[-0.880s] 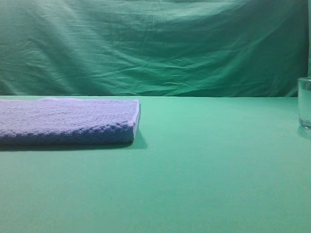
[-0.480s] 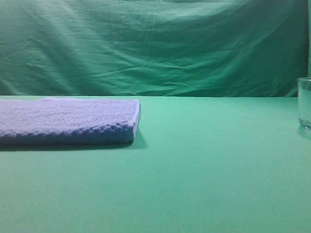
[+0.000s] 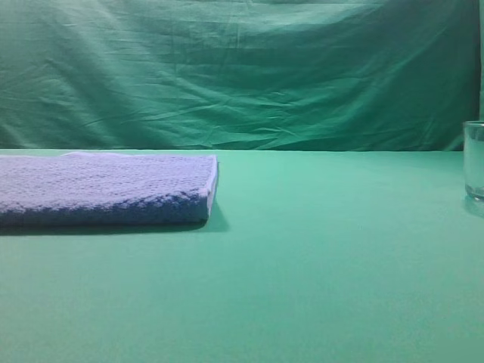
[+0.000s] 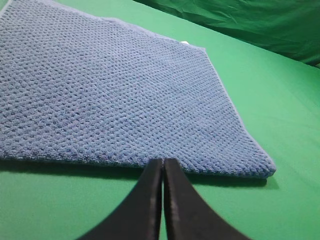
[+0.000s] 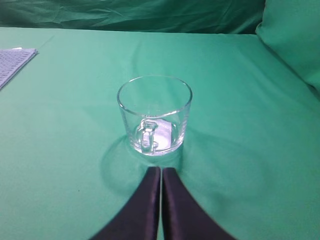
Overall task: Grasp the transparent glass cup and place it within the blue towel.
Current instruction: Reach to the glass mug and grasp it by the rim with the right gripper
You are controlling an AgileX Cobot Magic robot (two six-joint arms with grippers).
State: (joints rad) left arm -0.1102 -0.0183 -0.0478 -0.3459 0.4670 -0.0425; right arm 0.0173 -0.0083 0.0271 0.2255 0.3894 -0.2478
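One transparent glass cup; one blue towel; both claws clenched, empty.

- A staged test setup, like a lab bench: a green cloth covers the table.
- A wrinkled green backdrop hangs behind, hiding any room.

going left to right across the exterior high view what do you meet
blue towel → bare stretch of green table → transparent glass cup, cut off by the right edge
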